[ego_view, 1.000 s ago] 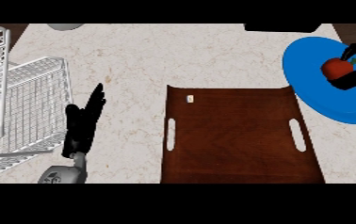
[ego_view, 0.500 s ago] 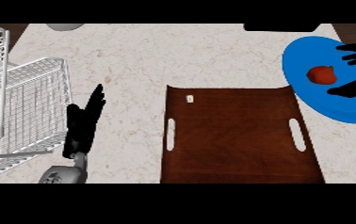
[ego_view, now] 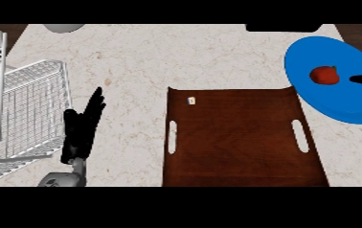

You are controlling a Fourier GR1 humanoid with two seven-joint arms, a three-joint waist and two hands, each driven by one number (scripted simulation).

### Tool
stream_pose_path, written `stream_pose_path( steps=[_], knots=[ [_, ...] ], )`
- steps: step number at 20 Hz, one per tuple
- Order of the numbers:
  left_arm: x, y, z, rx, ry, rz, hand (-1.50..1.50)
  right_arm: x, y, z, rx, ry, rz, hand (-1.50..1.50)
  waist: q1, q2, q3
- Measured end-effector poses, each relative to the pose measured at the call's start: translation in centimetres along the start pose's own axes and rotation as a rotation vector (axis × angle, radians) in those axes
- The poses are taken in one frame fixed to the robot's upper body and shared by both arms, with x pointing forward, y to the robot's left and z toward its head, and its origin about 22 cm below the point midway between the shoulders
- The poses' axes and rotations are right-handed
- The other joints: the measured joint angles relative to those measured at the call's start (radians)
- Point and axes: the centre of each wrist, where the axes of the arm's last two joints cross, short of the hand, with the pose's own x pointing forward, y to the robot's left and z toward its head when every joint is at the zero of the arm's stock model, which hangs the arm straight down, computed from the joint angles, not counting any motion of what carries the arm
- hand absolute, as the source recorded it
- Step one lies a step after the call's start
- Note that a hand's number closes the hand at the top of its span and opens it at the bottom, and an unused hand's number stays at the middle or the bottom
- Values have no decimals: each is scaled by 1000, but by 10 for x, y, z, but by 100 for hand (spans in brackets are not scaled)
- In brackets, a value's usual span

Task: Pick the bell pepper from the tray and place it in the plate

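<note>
The red bell pepper (ego_view: pixel 325 74) lies on the blue plate (ego_view: pixel 318 95) at the right edge of the head view, with nothing touching it. Only a small black sliver of my right hand (ego_view: pixel 356 79) shows at the picture's right border, just right of the pepper and apart from it. The dark brown tray (ego_view: pixel 240 141) with two white handle slots sits at the centre and carries only a small white tag. My left hand (ego_view: pixel 79 129) rests open on the counter left of the tray, fingers straight and pointing away.
A white wire rack (ego_view: pixel 32 109) stands at the left edge beside my left hand. A grey round object (ego_view: pixel 63 28) shows at the top left and a black object (ego_view: pixel 283 27) at the top right. The counter is pale marble.
My right hand has let go of the bell pepper and pulled back to the right, almost out of view. The pepper now lies on the plate. The left hand has not moved.
</note>
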Motion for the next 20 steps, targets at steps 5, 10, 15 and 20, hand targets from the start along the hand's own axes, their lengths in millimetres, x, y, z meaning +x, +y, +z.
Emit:
stream_pose_path(
  steps=[5,10,15,20],
  knots=[
    [2,0,3,-6,6,0,0,-18,-19,18,14,-22,-98,-150,4,1,0],
    [5,-3,-3,-2,0,-9,0,-26,-18,24,29,-70,-145,-150,9,4,1],
    [0,-4,-3,-5,3,-9,0,-35,-7,28,27,-91,-140,-150,9,3,0],
    [1,-3,0,-10,-5,-5,0,-40,-5,31,9,-65,-102,-150,11,4,0]
  ],
)
